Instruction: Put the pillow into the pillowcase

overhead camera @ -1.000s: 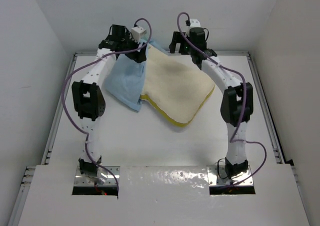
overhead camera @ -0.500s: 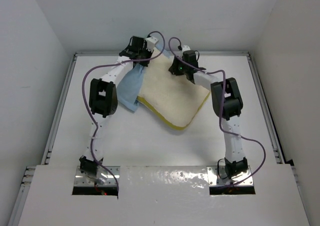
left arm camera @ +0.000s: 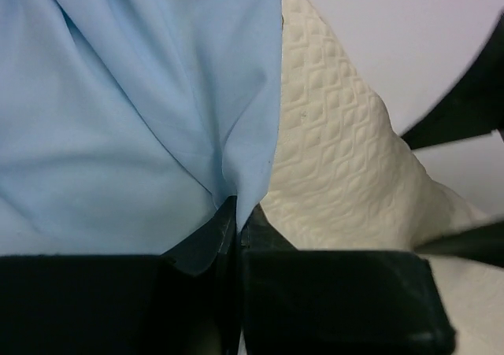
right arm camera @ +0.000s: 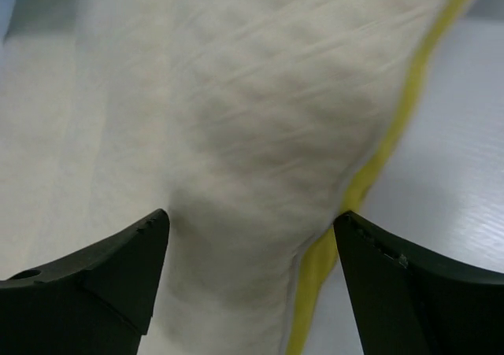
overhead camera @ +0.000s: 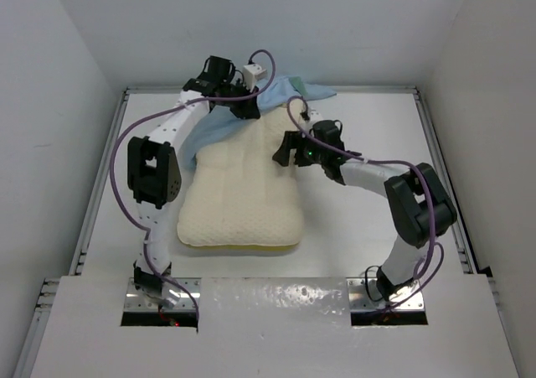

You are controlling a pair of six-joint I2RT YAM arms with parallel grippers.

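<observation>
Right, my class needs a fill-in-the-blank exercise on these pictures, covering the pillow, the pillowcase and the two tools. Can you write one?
1. The left tool is shut on the light ___ pillowcase.
2. The pillow has ___ trim along its edge.
3. The right tool is ___, with one finger on either side of the pillow's edge.
Missing words: blue; yellow; open.

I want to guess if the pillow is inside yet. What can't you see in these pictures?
- Opening of the pillowcase: in the top view, the left arm and bunched cloth cover it. The left wrist view shows a fold pinched in the left gripper, with the pillow beside it.
- Far end of the pillow: top view, under the cloth.
- Whether the open right gripper touches the pillow: right wrist view, blurred.
</observation>
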